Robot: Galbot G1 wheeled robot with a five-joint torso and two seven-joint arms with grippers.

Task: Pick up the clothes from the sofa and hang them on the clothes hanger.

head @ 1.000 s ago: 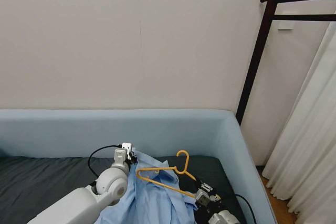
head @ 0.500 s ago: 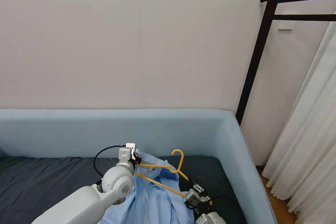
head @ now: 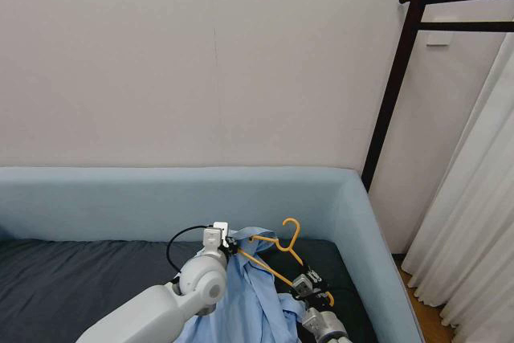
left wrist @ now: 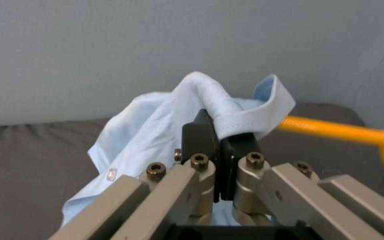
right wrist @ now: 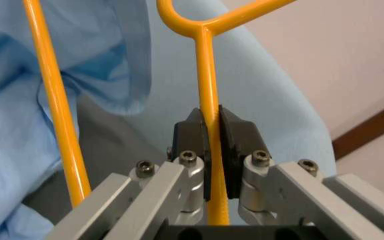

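Left gripper (left wrist: 219, 134) is pinched shut on the shirt (head: 253, 303) collar. Right gripper (right wrist: 212, 127) is clamped on a bar of the orange hanger (right wrist: 207, 75), below the hook. Both are held above the sofa (head: 353, 198) seat, shirt draping down between the arms. Hanger's long axis slopes down toward the right gripper, hook uppermost. Clothes rack (head: 391, 86) stands to the robot's right, past the sofa arm, so the right arm is nearer.

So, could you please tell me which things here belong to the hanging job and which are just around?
Job: blue shirt, pinched by left gripper; yellow hanger, clamped by right gripper; sofa; dark wooden rack.
Just around: white curtain; bare wall.
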